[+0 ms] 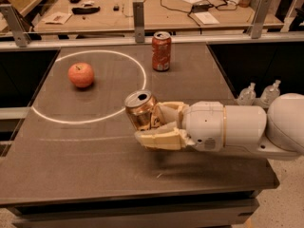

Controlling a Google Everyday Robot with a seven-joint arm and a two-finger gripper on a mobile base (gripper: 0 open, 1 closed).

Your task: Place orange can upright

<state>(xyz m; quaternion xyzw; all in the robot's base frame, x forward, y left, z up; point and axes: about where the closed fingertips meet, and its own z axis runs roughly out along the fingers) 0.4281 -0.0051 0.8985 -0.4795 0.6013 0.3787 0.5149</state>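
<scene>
The orange can [140,110] is orange-gold with a silver top. It is held tilted a little to the left, top end up, over the middle of the dark table [95,160]. My gripper [159,125] comes in from the right on a white arm and is shut on the can, with one cream finger [159,139] in front of it and one behind. The can's base is hidden by the near finger, so I cannot tell if it touches the table.
A red soda can [161,51] stands upright at the table's back edge. A red apple [81,75] lies inside a white circle [71,120] on the left. Two small bottles [259,94] stand past the right edge. A rail and a cluttered bench run behind.
</scene>
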